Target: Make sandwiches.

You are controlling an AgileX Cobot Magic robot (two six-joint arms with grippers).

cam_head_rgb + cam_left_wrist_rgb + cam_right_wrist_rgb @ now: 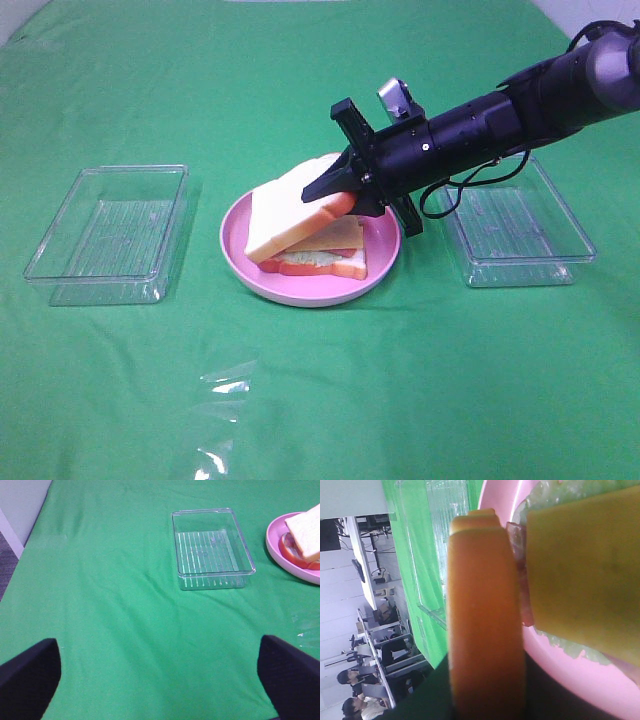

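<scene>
Judging from the pink plate [240,262], most of the sandwich [322,255] is already built there: bottom bread, lettuce, bacon and cheese are stacked. The top bread slice [290,208] is gripped at its crust edge by the right gripper [340,196] and is held tilted, one edge resting on the stack. It is not yet laid flat. The left gripper [160,675] is kept spread apart, empty, near the left clear tray [212,547].

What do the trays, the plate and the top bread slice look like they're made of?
Trays: clear, glossy hard plastic; the green cloth shows through their ribbed floors. Plate: smooth pink, probably plastic. Bread slice: matte, likely foam or soft plastic; its uniform orange crust looks moulded.
</scene>
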